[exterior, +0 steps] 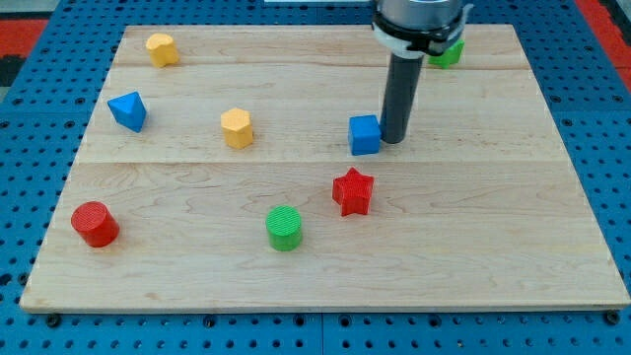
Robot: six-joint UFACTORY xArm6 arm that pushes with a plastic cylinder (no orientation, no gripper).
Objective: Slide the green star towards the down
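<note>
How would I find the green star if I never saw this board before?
Look at the wooden board's top edge, right of the middle. Behind the robot arm peeks the green star, mostly hidden. The green cylinder stands near the bottom; my tip sits beside the blue cube.

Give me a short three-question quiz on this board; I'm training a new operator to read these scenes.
1. True or false: my tip sits just to the view's right of the blue cube.
2. Which block lies nearest the view's bottom-left corner of the wooden board? A) red cylinder B) green cylinder C) red star
3. Fill in: the green block partly hidden behind the arm lies near the view's ____ edge.

Key: 1 true; 2 A; 3 top.
</note>
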